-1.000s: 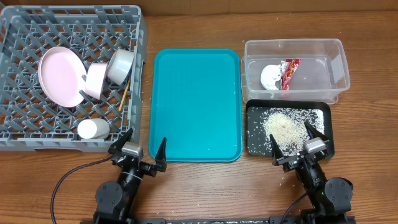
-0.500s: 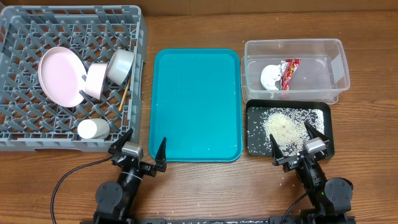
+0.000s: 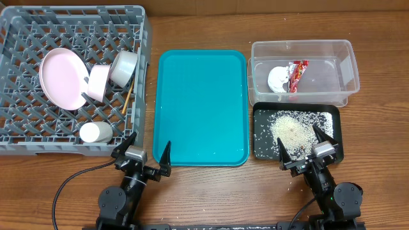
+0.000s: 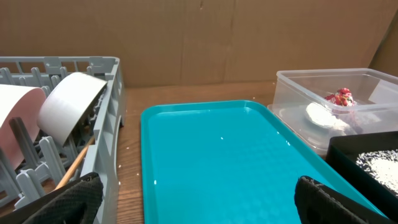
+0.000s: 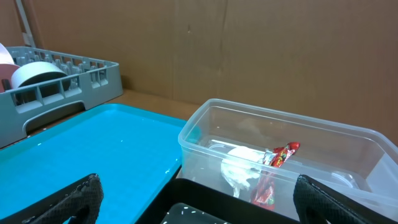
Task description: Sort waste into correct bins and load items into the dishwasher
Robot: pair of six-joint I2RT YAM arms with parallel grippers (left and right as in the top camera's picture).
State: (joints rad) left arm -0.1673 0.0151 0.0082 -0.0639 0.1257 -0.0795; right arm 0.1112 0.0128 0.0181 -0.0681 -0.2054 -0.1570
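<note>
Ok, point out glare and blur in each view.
Overhead: evenly lit, sharp, faint glints on the teal tray. Left wrist: same tray glints; near corners dark and soft. Right wrist: reflections on the clear tub wall; foreground blurred.

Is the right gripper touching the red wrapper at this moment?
Apart. The overhead view shows the right gripper open at the near edge of the black tray, while the red wrapper lies in the clear tub beyond.

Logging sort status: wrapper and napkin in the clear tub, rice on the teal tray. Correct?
Not quite. The rice lies in the black tray, not on the teal tray, as the overhead view shows. The wrapper and napkin are in the clear tub.
</note>
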